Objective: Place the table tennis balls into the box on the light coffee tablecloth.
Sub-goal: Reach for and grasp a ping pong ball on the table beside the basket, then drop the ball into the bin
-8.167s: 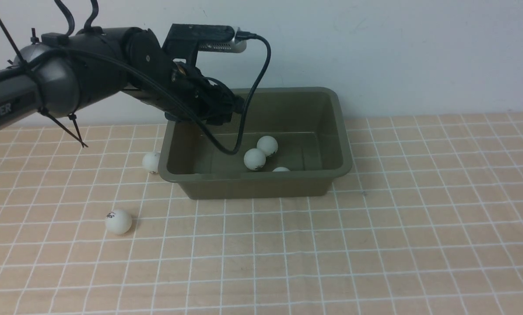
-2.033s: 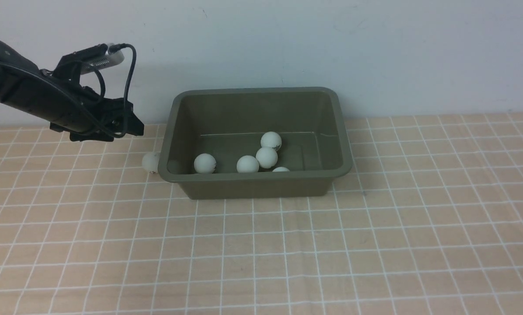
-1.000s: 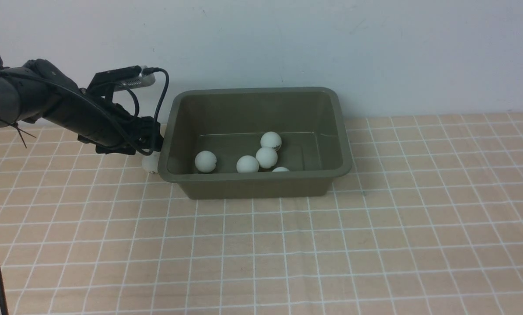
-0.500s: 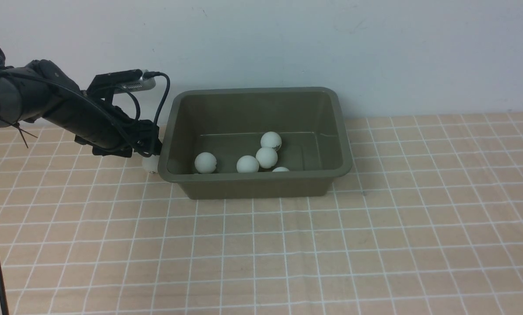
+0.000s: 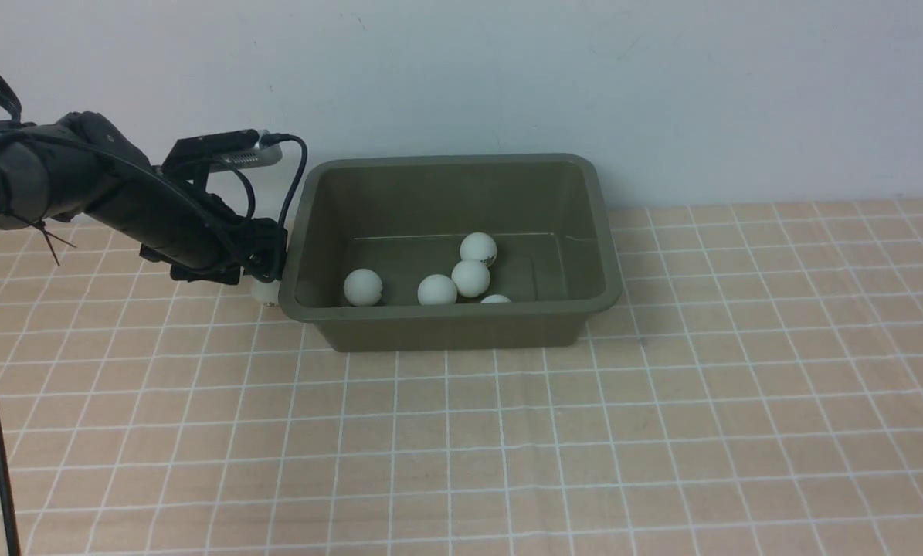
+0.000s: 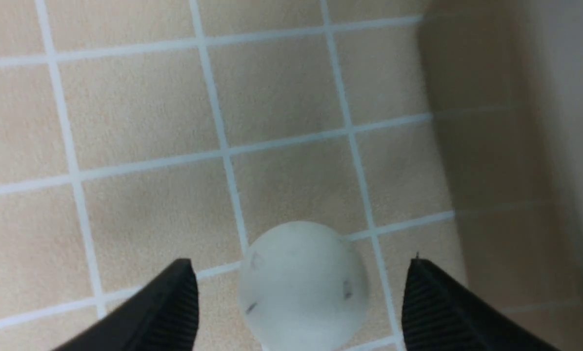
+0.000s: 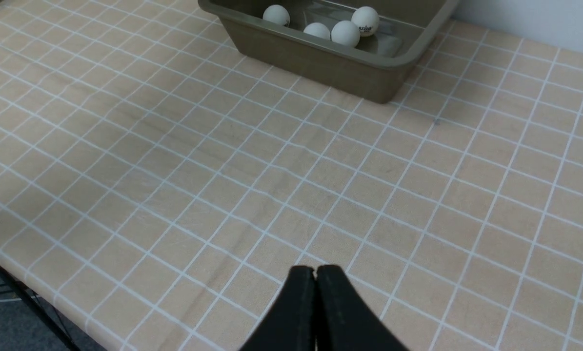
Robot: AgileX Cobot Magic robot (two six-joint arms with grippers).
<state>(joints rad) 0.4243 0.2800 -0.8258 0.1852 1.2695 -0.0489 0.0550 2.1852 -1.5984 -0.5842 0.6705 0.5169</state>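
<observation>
Robot test bench in lab-like room: bare white wall [image 5: 662, 93] straight behind tabletop's far edge, gridded tablecloth [image 5: 585, 432] covering whole tabletop, black cabled arm [image 5: 83, 193] with wrist camera [image 5: 229, 148], dark frame leg [image 7: 23, 292] under tabletop's near corner.

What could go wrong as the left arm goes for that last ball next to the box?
1. The table tennis ball sits between the open left gripper fingers but is not yet pinched; closing off-centre could squirt it away across the tablecloth.
2. The ball lies right beside the box wall, so a finger may hit the rim and shove the box.
</observation>
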